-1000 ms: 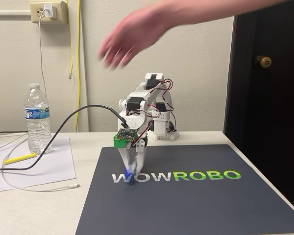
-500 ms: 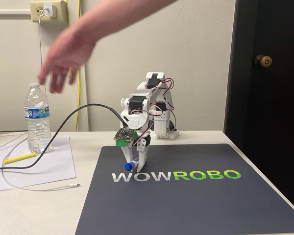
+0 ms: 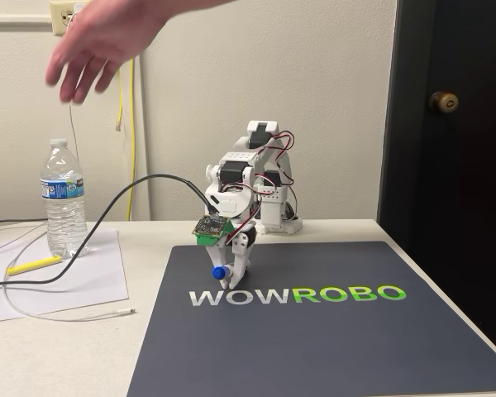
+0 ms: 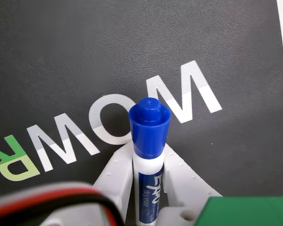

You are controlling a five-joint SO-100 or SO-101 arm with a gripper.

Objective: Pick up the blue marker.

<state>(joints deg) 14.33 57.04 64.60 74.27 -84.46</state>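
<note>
My white gripper (image 3: pixel 228 277) points down over the dark mat (image 3: pixel 331 339) and is shut on the blue marker (image 3: pixel 219 273), whose blue end pokes out to the left of the fingertips, just above the mat's white lettering. In the wrist view the blue marker (image 4: pixel 148 146) stands between the two white fingers (image 4: pixel 114 172), its blue end tipped up toward the camera and its white barrel with blue print clamped between them. The gripper (image 4: pixel 148 162) holds it clear of the mat.
A person's hand (image 3: pixel 99 37) hovers high at the upper left. A water bottle (image 3: pixel 63 198), a thin yellow stick (image 3: pixel 33 265) and white paper (image 3: pixel 58 277) lie left of the mat. A black cable (image 3: pixel 107 215) runs to the arm. A dark door (image 3: pixel 450 124) stands at the right.
The gripper has risen with the blue marker, from the mat's lettering to just above it. The person's hand has swept from above the arm to the upper left.
</note>
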